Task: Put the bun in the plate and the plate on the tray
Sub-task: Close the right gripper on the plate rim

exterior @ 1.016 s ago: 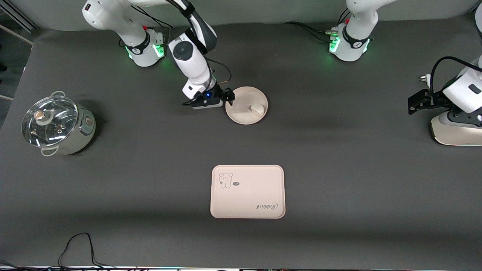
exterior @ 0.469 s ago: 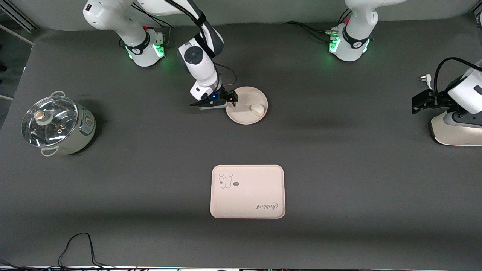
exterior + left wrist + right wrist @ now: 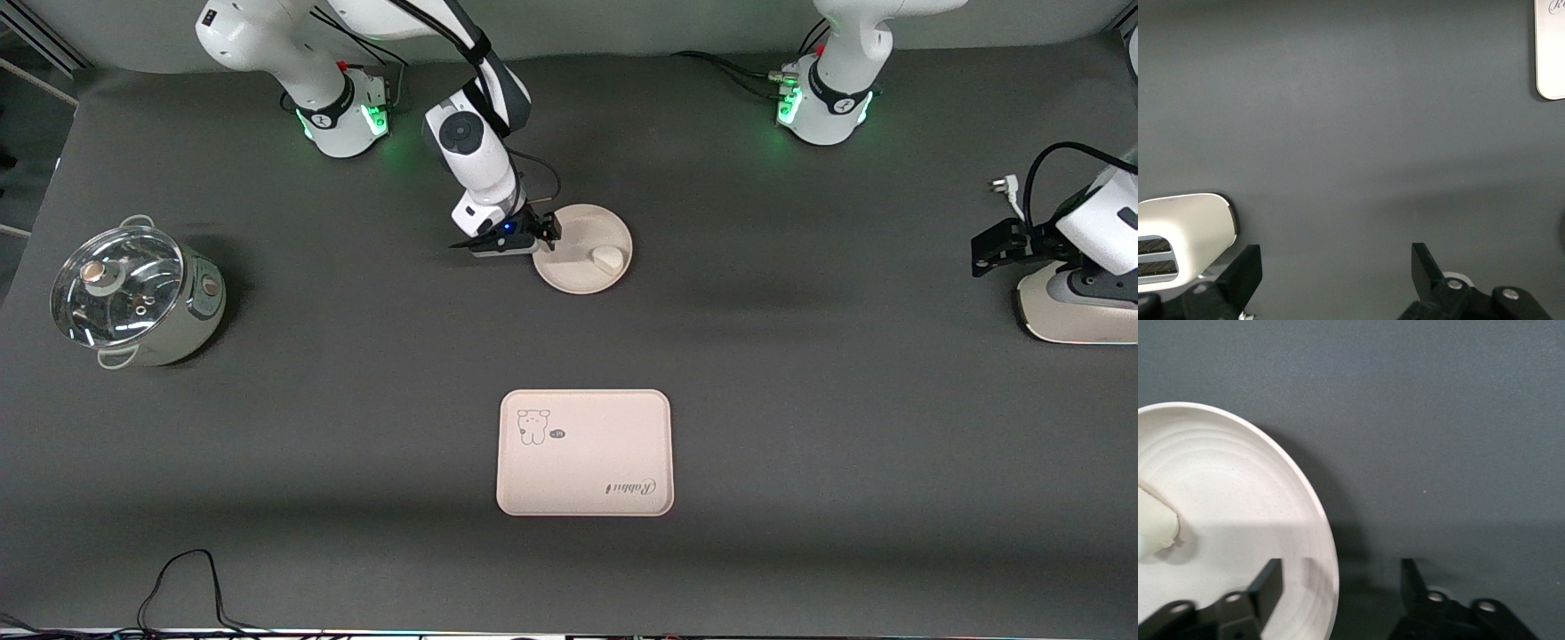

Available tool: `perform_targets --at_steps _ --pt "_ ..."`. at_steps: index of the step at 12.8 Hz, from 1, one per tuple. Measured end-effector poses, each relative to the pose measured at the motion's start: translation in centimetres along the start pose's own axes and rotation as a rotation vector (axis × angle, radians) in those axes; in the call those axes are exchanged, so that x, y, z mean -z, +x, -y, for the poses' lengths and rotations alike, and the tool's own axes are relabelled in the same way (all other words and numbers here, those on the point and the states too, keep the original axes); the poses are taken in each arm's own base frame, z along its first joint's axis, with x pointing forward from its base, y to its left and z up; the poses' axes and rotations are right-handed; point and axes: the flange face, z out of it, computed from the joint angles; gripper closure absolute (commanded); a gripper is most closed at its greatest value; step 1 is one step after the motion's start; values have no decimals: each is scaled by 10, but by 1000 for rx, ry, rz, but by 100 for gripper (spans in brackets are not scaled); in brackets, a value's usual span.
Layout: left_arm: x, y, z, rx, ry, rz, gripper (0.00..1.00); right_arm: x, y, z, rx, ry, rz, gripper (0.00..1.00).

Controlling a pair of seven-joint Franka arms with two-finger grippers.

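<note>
With bun (image 3: 608,259) resting in plate (image 3: 582,248) | right gripper (image 3: 544,233) astride plate rim, fingers apart, not clamped | left gripper (image 3: 1331,280) spread, waiting | risk: shallow bite tilts plate, bun rolls off before tray (image 3: 584,452).

The right gripper (image 3: 545,233) reaches low with fingers spread; the left gripper (image 3: 985,253) waits, fingers spread.

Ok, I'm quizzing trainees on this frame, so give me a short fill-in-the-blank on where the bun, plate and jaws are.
1. The bun lies in the ____.
2. The right gripper has its open jaws astride the plate at its ____.
3. The tray lies ____ to the front camera than the plate.
4. The left gripper hangs beside a white ____.

Missing: plate; rim; nearer; toaster
</note>
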Motion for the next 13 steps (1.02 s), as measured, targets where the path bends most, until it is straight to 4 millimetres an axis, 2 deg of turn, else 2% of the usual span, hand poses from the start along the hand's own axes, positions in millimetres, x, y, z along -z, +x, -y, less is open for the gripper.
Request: perform_targets --at_steps 2,6,7,11,13 --pt "0 0 0 0 0 0 0 0 0 0 0 1 0 68" --pt "-1 0 4 7 -1 0 0 0 1 0 -3 0 2 83" --pt "-1 0 4 7 -1 0 0 1 2 1 -3 1 2 90" --pt "-2 1 4 8 -7 -3 0 3 3 3 -4 6 0 95" --pt "-3 1 4 8 -7 -1 0 5 4 5 -4 12 -3 100"
